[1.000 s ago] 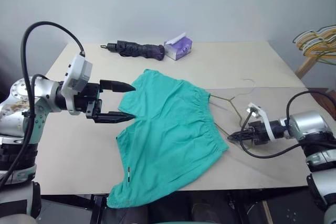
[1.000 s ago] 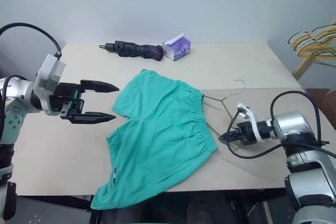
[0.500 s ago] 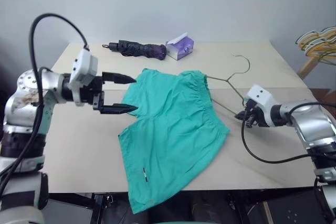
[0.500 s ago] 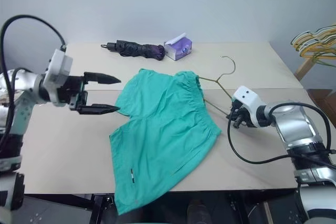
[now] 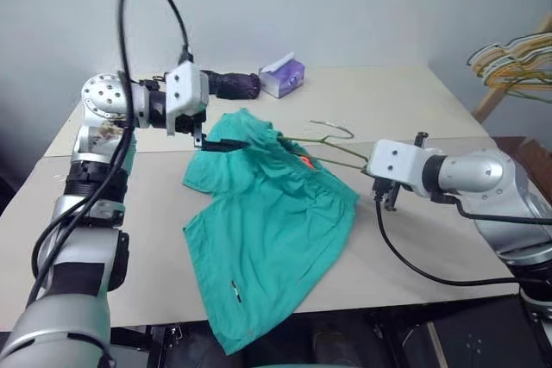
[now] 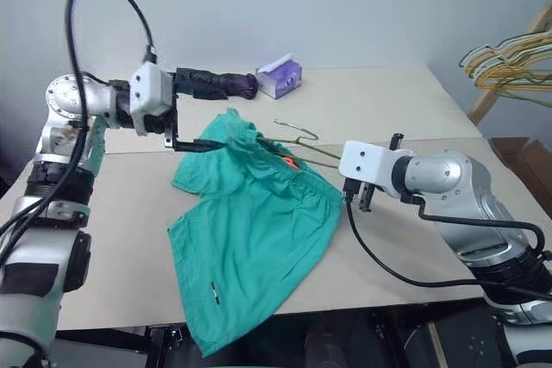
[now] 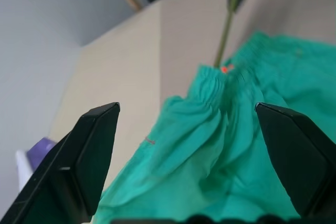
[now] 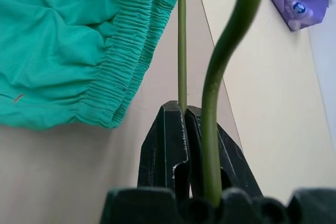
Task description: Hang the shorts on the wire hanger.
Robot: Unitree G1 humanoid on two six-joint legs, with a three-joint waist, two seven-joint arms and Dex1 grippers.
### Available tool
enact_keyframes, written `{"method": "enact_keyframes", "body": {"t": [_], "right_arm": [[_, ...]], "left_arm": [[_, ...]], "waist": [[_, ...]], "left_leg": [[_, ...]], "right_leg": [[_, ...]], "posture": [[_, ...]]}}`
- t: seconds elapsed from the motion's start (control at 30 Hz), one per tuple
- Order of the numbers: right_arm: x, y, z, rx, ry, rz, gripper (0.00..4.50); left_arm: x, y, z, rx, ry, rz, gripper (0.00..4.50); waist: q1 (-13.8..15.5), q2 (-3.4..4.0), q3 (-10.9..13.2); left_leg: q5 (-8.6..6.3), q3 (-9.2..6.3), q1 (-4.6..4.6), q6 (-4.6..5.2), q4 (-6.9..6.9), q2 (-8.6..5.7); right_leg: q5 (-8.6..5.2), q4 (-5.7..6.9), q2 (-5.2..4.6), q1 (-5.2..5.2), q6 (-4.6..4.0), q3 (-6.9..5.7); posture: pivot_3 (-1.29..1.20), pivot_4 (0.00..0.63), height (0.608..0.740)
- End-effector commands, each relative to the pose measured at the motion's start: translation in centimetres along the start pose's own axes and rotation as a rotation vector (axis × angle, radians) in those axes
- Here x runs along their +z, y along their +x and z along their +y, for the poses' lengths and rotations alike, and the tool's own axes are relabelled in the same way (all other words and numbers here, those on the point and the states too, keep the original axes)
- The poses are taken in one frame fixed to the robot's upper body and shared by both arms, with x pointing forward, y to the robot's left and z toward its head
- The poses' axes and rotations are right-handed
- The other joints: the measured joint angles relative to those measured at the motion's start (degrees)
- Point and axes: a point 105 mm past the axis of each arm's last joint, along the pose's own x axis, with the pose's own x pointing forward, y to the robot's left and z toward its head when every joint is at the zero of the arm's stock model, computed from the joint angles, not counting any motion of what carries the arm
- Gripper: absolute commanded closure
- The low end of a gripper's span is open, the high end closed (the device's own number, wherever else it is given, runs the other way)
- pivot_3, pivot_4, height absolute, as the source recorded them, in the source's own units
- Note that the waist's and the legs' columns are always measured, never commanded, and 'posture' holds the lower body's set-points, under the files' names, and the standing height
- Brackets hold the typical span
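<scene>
Half done: right gripper [image 8: 184,129] pinching hanger [image 5: 332,146] partly inside shorts [image 5: 276,221]; left gripper [image 7: 199,145] spread near waistband, unhung.

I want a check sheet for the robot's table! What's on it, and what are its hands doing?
Surface: beige table, two boards meeting at a seam.
Job's things: teal shorts spread out, one leg over the front edge; wire hanger partly inside the waistband.
Clutter: folded dark umbrella and purple tissue pack at the back.
End effectors: left end effector open over the shorts; right end effector shut on the wire hanger.
Cables: black cable looping over the left arm; another below the right.
Surroundings: grey wall; coloured hangers at right.
</scene>
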Motion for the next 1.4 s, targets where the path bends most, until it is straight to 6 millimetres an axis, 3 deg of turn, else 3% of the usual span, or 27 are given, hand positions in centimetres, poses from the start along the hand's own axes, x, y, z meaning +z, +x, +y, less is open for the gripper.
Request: {"method": "enact_keyframes", "body": {"t": [0.03, 0.17, 0.2, 0.27, 0.67, 0.8, 0.97, 1.13, 1.27, 1.4], "right_arm": [[2.0, -1.1, -0.7, -0.009, -0.043, -0.047, 4.5], [2.9, -1.5, -0.6, 0.018, -0.046, -0.073, 4.5], [3.0, -1.6, -0.6, 0.023, -0.045, -0.077, 4.5], [3.2, -1.7, -0.6, 0.029, -0.041, -0.079, 4.5], [3.9, -2.8, -0.4, 0.092, 0.028, -0.125, 4.5], [4.4, -2.9, -0.3, 0.108, 0.003, -0.163, 4.5], [3.3, -3.5, -1.1, 0.072, 0.055, -0.143, 3.08], [0.1, -4.8, -4.0, -0.078, 0.171, -0.07, 1.32], [-2.5, -5.9, -4.8, -0.155, 0.286, -0.031, 0.04], [-4.7, -6.5, -3.3, -0.141, 0.468, -0.054, 0.04]], "left_arm": [[0.1, 0.5, 0.4, -0.05, 0.085, 0.038, 0.02], [-0.9, 2.0, 0.4, -0.078, 0.126, 0.097, 0.02], [-1.0, 2.3, 0.4, -0.082, 0.125, 0.098, 0.21], [-0.8, 2.8, 0.5, -0.089, 0.111, 0.081, 0.65], [-0.6, 1.9, 0.2, -0.142, 0.059, 0.046, 4.32], [-0.3, 1.7, 0.3, -0.134, 0.013, 0.017, 4.43], [-0.6, 0.7, -0.5, -0.134, -0.048, 0.005, 4.5], [-1.1, -0.6, -2.1, -0.149, -0.103, 0.005, 4.5], [-1.1, -1.3, -2.8, -0.146, -0.134, -0.001, 4.5], [-1.5, -2.0, -2.8, -0.117, -0.164, 0.005, 4.5]], "waist": [[-0.09, -0.01, 0.0], [-0.43, -0.01, -0.01], [-0.55, -0.01, -0.01], [-0.79, -0.02, -0.01], [-2.58, -0.02, -0.01], [-2.92, -0.02, -0.01], [-3.05, -0.01, -0.02], [-3.12, 0.0, -0.02], [-2.76, 0.0, -0.02], [-2.36, 0.0, -0.02]], "left_leg": [[0.0, -0.01, 0.0, 0.0, 0.01, 0.0], [0.0, -0.03, -0.06, 0.0, 0.02, -0.01], [0.0, -0.03, -0.06, 0.0, 0.02, -0.01], [0.0, -0.05, -0.07, 0.01, 0.02, -0.02], [0.0, -0.09, -0.13, 0.0, 0.09, -0.01], [0.0, -0.11, -0.12, 0.01, 0.09, -0.01], [0.0, -0.12, -0.12, 0.01, 0.1, 0.0], [0.0, -0.11, -0.11, 0.01, 0.12, 0.0], [0.0, -0.11, -0.12, 0.01, 0.13, 0.01], [0.0, -0.11, -0.16, 0.01, 0.16, -0.01]], "right_leg": [[0.0, 0.02, 0.01, 0.0, 0.0, 0.0], [0.0, -0.01, -0.01, -0.02, 0.01, -0.01], [-0.01, -0.01, -0.01, -0.02, 0.01, -0.01], [-0.01, 0.0, -0.02, -0.02, 0.02, -0.03], [-0.01, 0.14, -0.03, -0.1, 0.02, -0.05], [-0.01, 0.16, -0.03, -0.1, 0.02, -0.05], [-0.01, 0.23, -0.03, -0.13, 0.02, -0.05], [-0.01, 0.29, -0.07, -0.14, 0.02, -0.04], [-0.01, 0.29, -0.05, -0.14, 0.02, -0.04], [-0.01, 0.28, -0.06, -0.13, 0.02, -0.04]], "posture": [[-0.11, 0.016, 0.74], [-0.11, 0.014, 0.74], [-0.11, 0.014, 0.74], [-0.11, 0.013, 0.74], [-0.12, 0.013, 0.74], [-0.12, 0.014, 0.74], [-0.12, 0.015, 0.74], [-0.12, 0.024, 0.74], [-0.11, 0.035, 0.74], [-0.11, 0.04, 0.74]]}}
